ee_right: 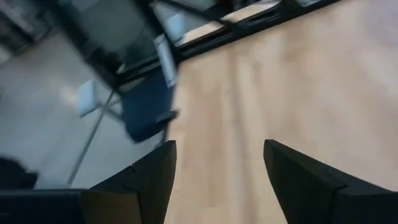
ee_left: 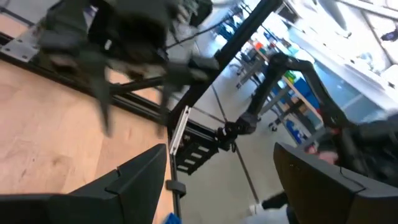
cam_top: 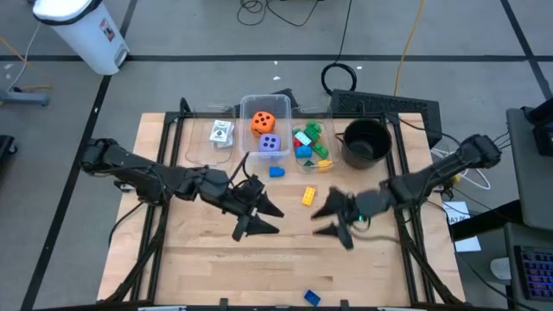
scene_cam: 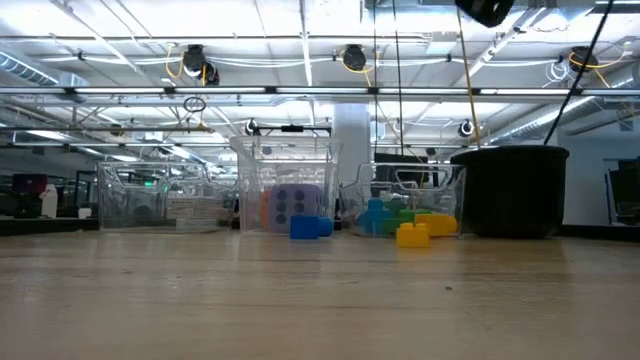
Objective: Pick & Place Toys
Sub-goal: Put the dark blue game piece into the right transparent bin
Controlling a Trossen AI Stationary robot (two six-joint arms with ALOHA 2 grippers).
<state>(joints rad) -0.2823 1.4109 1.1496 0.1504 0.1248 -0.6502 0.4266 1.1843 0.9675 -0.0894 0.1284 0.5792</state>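
Note:
In the high view my left gripper (cam_top: 276, 221) and my right gripper (cam_top: 316, 222) face each other over the middle of the table, both open and with nothing in them. In the wrist views nothing lies between the left fingers (ee_left: 221, 180) or the right fingers (ee_right: 217, 180). A yellow brick (cam_top: 308, 196) and a blue brick (cam_top: 276, 172) lie flat on the wood just beyond the grippers. Another blue brick (cam_top: 312, 297) lies at the near edge. An orange die (cam_top: 263, 121) and a purple die (cam_top: 270, 145) sit in the middle bin. Playing cards (cam_top: 222, 132) lie in the left bin.
Three clear bins (cam_top: 244, 105) stand in a row at the far side; the right one holds green, blue, red and yellow bricks (cam_top: 309, 142). A black pot (cam_top: 366, 142) stands to their right. Bare wood lies in front of and beside the grippers.

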